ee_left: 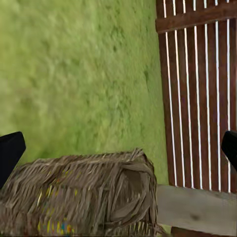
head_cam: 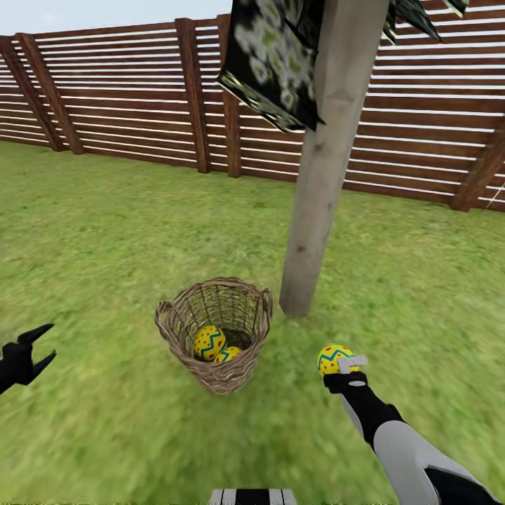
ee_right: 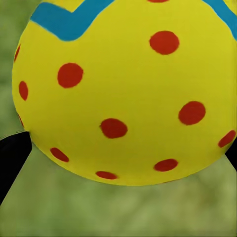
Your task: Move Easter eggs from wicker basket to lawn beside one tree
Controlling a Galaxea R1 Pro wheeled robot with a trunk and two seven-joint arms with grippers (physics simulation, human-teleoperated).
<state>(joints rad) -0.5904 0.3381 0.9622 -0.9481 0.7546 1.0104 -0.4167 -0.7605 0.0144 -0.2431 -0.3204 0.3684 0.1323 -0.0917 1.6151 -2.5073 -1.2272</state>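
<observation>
One egg out, held near the tree (head_cam: 324, 175), two in the wicker basket (head_cam: 217, 330).

Open lawn (head_cam: 105, 231) surrounds the basket; the fence (head_cam: 126, 91) stands well behind. The right gripper (head_cam: 345, 368), arm reaching forward right of the basket, clasps an Easter egg (head_cam: 332, 358). The left gripper (head_cam: 31, 349) hangs spread and empty, left of the basket. Two eggs (head_cam: 209, 342) lie inside.

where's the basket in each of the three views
Head view: the basket stands on the grass at lower centre, just left of the tree trunk, with two eggs inside.
Left wrist view: it lies along the bottom edge, seen from the side.
Right wrist view: the basket is not in this picture; a held egg is close up.
Shared landmark: the grass.
</observation>
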